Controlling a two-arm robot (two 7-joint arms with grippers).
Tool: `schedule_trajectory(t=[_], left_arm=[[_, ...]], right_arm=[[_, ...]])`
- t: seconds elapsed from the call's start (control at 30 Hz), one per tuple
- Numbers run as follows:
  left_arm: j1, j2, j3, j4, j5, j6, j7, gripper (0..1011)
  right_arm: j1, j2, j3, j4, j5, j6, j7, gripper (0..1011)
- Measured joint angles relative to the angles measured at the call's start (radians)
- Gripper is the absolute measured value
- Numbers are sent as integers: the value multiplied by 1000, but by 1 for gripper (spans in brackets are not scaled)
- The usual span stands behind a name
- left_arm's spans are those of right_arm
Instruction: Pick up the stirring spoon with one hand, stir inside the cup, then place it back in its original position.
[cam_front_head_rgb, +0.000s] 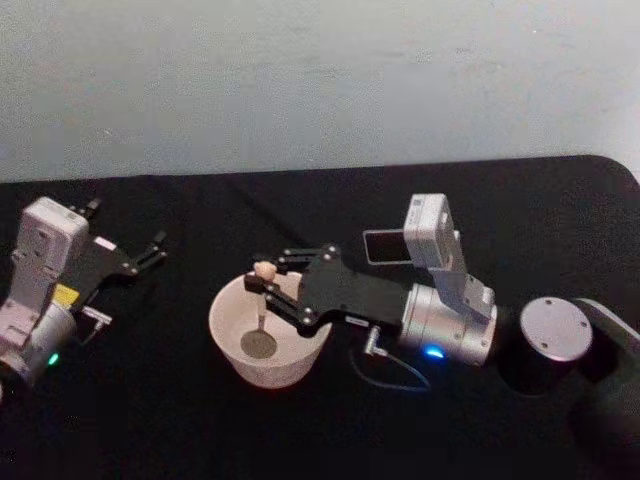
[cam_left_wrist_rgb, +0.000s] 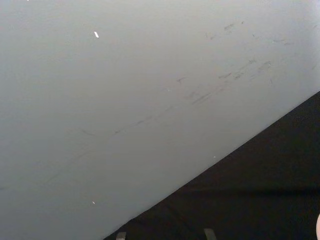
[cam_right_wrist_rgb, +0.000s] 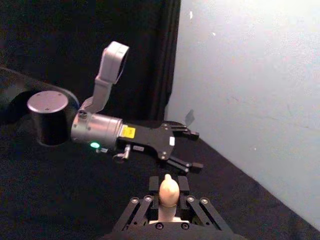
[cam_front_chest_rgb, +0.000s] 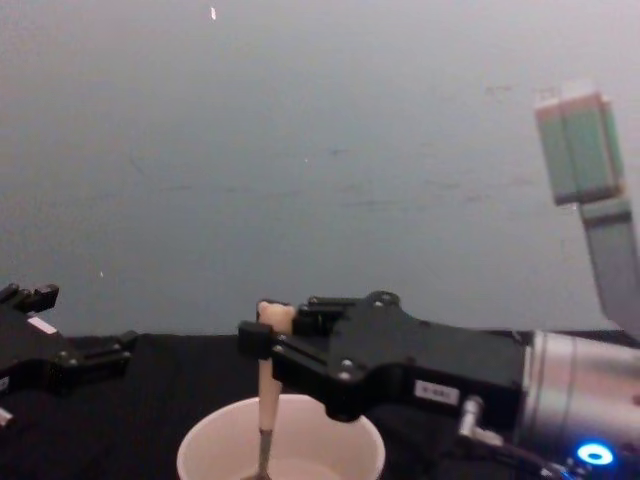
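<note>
A pale grey-blue wall (cam_front_head_rgb: 300, 80) stood behind the desk (cam_front_head_rgb: 180, 430), which was draped in black cloth. The cup (cam_front_head_rgb: 280, 372) sat near the middle of the desk, a little toward its left side and well in from the back edge. My right claw (cam_front_head_rgb: 263, 274) reached over the cup's rim from the right, its fingers clamped on the peach-beige handle of the stirring spoon (cam_front_head_rgb: 261, 322) just under the tiny bear head. The spoon stood nearly upright inside the cup, with its thin neck pointing down and its round metal bowl low at the cup's floor. I could not tell whether it touched.

A small white label (cam_front_chest_rgb: 438, 392) on the side of my right claw carried print too fine to read, and a blue light (cam_front_head_rgb: 432, 352) glowed on the silver wrist behind it. What looked like the dark grey holder (cam_front_head_rgb: 385, 246) stood just behind that wrist, toward the back edge.

My left claw (cam_front_head_rgb: 152, 250) lay idle near the desk's left edge with its fingers apart, gripping nothing. It bore a yellow sticker (cam_right_wrist_rgb: 128, 132) and a white tag (cam_right_wrist_rgb: 171, 141), neither of them legible, with a green light (cam_front_head_rgb: 52, 358) on the arm.
</note>
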Motion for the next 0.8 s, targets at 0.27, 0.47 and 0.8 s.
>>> schedule_trajectory(t=[0.27,0.47,0.8], left_arm=[[0,0,0,0,0,0,0,1001],[0,0,0,0,0,0,0,1001],[0,0,0,0,0,0,0,1001]], right_arm=[[44,-36,6,70,-6,-16,-21,214],[56,-35,18,96,-18,-26,-33,214],[28,6,45,55,-18,-21,-40,214]])
